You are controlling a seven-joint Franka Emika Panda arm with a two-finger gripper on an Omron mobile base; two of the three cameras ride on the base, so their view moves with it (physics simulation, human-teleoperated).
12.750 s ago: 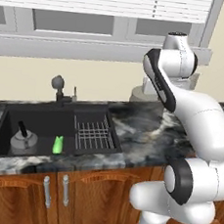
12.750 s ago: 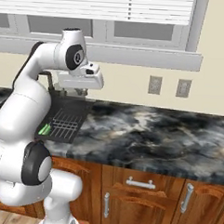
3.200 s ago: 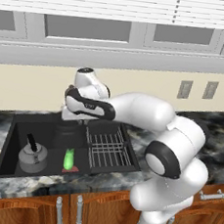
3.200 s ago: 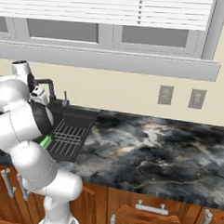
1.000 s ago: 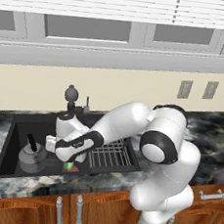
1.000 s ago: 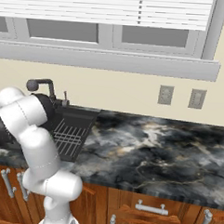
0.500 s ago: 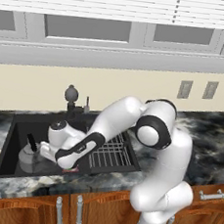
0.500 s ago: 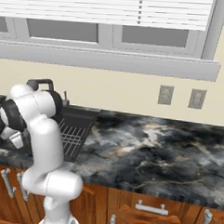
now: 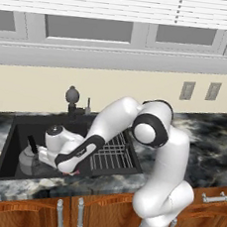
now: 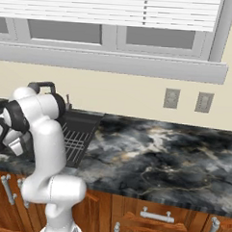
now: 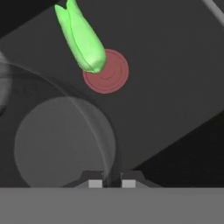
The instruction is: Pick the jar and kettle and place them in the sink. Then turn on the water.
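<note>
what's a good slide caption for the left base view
White arm reaching down into the black sink, its hand beside the grey kettle in the basin, faucet behind.

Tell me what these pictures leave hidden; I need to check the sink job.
- Claw, hand view: tips apart, partly open; the see-through jar blurs whether it's gripped.
- Kettle, left base view: partly behind the arm.
- Sink, right base view: mostly blocked by the arm.
- Faucet: no water visible; handle too small to read.

The white arm point(image 10: 37, 133) bends down at the left over the black sink point(image 10: 86, 121), with the dark marbled tabletop point(image 10: 159, 158) stretching right above wooden cabinets point(image 10: 146, 218).
</note>
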